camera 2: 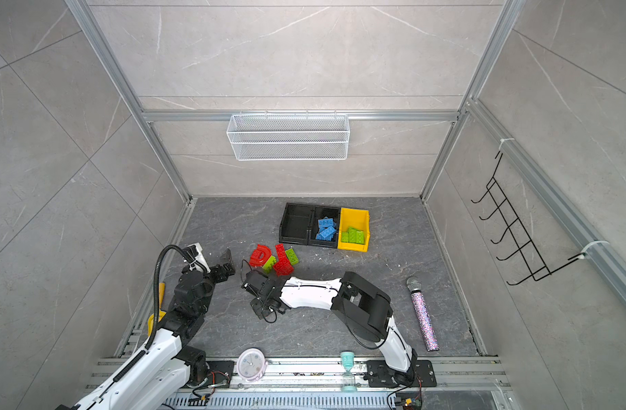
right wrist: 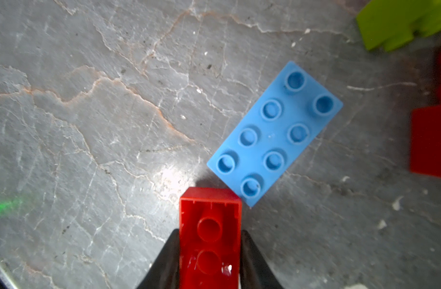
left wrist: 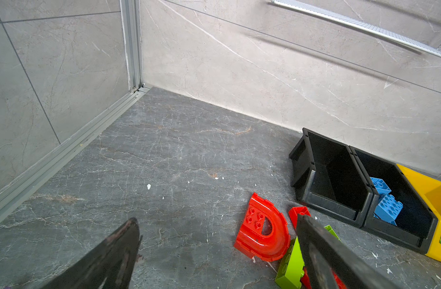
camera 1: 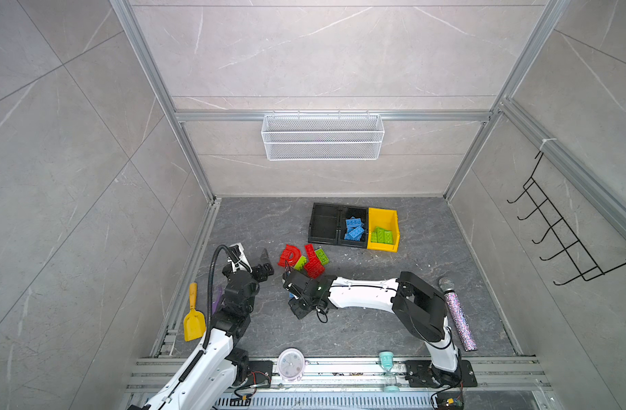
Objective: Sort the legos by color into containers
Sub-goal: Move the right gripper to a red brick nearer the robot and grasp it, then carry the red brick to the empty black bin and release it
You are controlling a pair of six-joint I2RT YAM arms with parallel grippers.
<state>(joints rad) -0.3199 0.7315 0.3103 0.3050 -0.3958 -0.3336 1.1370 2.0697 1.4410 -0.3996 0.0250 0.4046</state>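
Front rail, nearest: round pink clock (camera 1: 291, 364) and teal sand timer (camera 1: 387, 369). Neither belongs to the task.

Right hand (right wrist: 209, 250): clenched on a small red plastic brick (right wrist: 209, 220), hollow underside toward the wrist camera. Cannot tell if it is clear of the desk. Just beside it, a blue eight-stud plastic brick (right wrist: 274, 135) lies loose, studs up.

Left hand (left wrist: 218, 220): released, fingers wide, grasping nothing, near the pile.

Pile beyond the hands, pieces touching and all unsorted:
- red arch-shaped brick (camera 1: 289, 256)
- two loose lime green bricks (camera 1: 321, 256)
- clump of red bricks (camera 1: 313, 264)

Three bins stand in a touching row:
- left black plastic bin (camera 1: 313, 223): empty
- middle black plastic bin (camera 1: 350, 212): sorted blue bricks (camera 1: 354, 229)
- yellow plastic bin (camera 1: 382, 216): sorted green bricks (camera 1: 382, 236)

Judgement: past halfway. Blue and green are mostly done and no red is binned. The empty bin looks meant for red.

Surface: dark grey veined desk (camera 1: 428, 255), flecked with white chips. Yellow toy shovel (camera 1: 193, 321) at one edge, glittery microphone (camera 1: 457, 314) at the other.

Room: pale marbled wall panels in aluminium framing. White wire mesh basket (camera 1: 322, 136) hangs on the back wall, black wire hook rack (camera 1: 559, 234) on the side wall.
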